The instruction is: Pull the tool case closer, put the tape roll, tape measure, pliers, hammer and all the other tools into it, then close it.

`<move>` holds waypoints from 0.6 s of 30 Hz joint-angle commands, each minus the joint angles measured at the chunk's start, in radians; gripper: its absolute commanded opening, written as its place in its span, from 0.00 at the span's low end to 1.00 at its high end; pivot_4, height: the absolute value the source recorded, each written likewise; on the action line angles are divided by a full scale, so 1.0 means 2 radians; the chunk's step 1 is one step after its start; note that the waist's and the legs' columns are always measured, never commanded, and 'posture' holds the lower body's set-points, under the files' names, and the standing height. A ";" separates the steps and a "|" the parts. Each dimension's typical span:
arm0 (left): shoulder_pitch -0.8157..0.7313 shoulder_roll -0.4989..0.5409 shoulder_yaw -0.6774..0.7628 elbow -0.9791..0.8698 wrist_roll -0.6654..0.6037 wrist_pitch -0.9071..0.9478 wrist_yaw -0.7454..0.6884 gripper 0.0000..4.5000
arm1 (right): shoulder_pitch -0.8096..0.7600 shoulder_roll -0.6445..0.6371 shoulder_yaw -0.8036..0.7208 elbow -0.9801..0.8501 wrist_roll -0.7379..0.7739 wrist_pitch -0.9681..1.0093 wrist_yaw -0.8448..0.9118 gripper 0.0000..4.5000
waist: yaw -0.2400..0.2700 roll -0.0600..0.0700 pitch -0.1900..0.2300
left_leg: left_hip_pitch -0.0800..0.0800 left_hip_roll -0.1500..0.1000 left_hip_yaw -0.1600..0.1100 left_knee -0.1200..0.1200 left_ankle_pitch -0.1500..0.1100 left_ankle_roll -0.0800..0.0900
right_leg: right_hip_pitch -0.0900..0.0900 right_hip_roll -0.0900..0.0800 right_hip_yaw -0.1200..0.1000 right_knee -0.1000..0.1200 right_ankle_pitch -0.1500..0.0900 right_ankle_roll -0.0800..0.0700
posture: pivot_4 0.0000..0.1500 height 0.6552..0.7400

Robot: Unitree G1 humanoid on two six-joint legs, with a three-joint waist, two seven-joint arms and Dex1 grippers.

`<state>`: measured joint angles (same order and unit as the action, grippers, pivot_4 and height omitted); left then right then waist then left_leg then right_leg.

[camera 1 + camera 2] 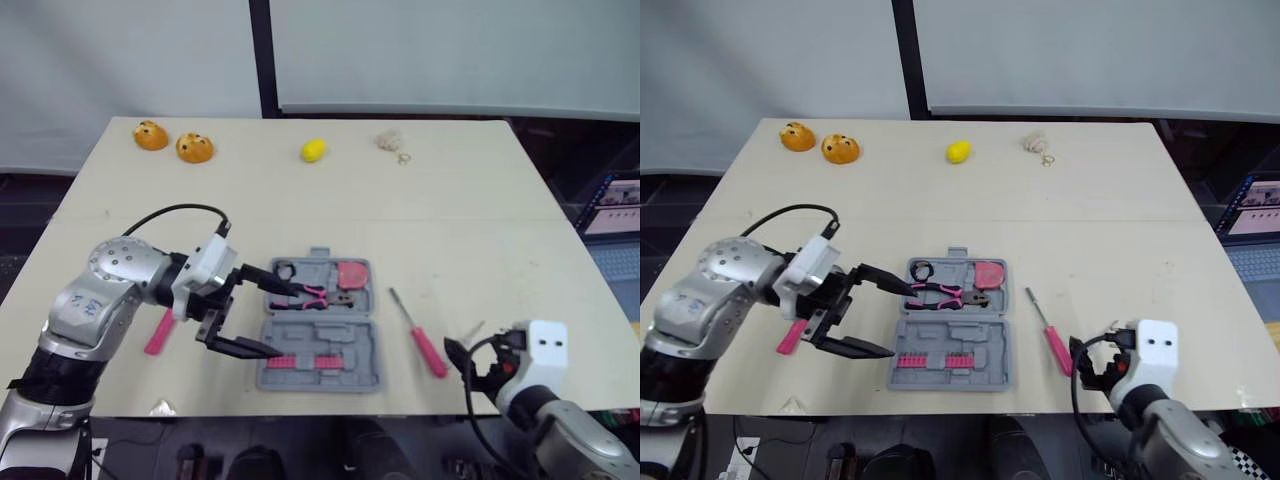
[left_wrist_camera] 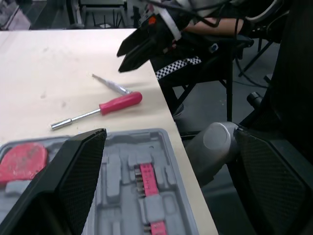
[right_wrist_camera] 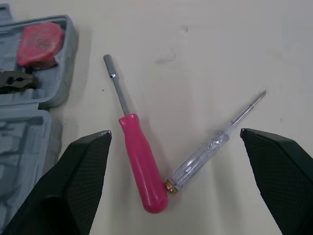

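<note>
The grey plastic tool case (image 1: pixel 360 376) lay open in the lower middle of the frame. Its upper half held black pliers with pink handles (image 1: pixel 310 294) and a round red tape measure (image 1: pixel 352 274). The left gripper (image 1: pixel 288 322), jaws spread wide, was at the case's left edge. At lower right, the right gripper (image 3: pixel 175 133) was also wide open above a pink-handled screwdriver (image 3: pixel 142 166) and a clear-handled tester screwdriver (image 3: pixel 205 154), whose handle ends touched. A pink tool (image 1: pixel 159 332) lay at lower left.
</note>
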<state>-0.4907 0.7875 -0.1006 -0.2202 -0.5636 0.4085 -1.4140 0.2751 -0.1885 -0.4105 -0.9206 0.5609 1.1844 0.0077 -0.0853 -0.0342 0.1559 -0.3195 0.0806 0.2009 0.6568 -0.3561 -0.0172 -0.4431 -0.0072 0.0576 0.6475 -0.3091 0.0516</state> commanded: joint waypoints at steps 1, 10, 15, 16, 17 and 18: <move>-0.015 -0.013 -0.010 -0.005 0.008 -0.020 -0.005 0.99 | -0.026 0.015 0.001 0.023 -0.034 0.016 -0.047 0.99 | -0.001 0.000 0.000 | 0.000 0.000 0.000 0.000 0.000 0.000 | 0.000 0.000 0.000 0.000 0.000 0.000 | 1.00 1.00; -0.024 -0.037 -0.022 -0.010 0.017 -0.020 0.008 0.99 | -0.096 0.051 -0.006 0.081 -0.053 0.055 -0.065 0.99 | -0.001 0.000 0.000 | 0.000 0.000 0.000 0.001 0.000 0.000 | 0.000 0.001 0.000 0.001 0.000 0.000 | 1.00 1.00; -0.025 -0.043 -0.025 -0.015 0.020 -0.019 0.013 0.99 | -0.119 0.062 -0.006 0.097 -0.069 0.075 -0.074 0.99 | -0.001 0.000 0.000 | 0.000 0.000 0.000 0.001 0.000 0.000 | 0.000 0.001 0.000 0.001 0.000 0.000 | 1.00 1.00; -0.025 -0.044 -0.025 -0.016 0.021 -0.019 0.015 0.99 | -0.120 0.062 -0.006 0.101 -0.075 0.077 -0.075 0.99 | -0.001 0.000 0.000 | 0.000 0.000 0.000 0.001 0.000 0.000 | 0.000 0.001 0.000 0.001 0.000 0.000 | 1.00 1.00; -0.025 -0.044 -0.025 -0.016 0.021 -0.019 0.015 0.99 | -0.121 0.062 -0.005 0.104 -0.079 0.079 -0.074 0.99 | -0.001 0.000 0.000 | 0.000 0.000 0.000 0.001 0.000 0.000 | 0.000 0.001 0.000 0.001 0.000 0.000 | 1.00 1.00; -0.026 -0.044 -0.025 -0.016 0.021 -0.020 0.016 0.99 | -0.121 0.061 -0.003 0.107 -0.083 0.078 -0.072 0.99 | -0.001 0.000 0.000 | 0.000 0.000 0.000 0.001 0.000 0.000 | 0.000 0.001 0.000 0.001 0.000 0.000 | 1.00 1.00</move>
<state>-0.5327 0.7002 -0.1589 -0.2221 -0.5184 0.3775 -1.3884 0.0346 -0.0649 -0.4015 -0.6969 0.4093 1.3381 -0.1252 -0.0866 -0.0337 0.1561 -0.3199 0.0813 0.2001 0.6589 -0.3562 -0.0169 -0.4437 -0.0058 0.0584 0.6496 -0.3090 0.0520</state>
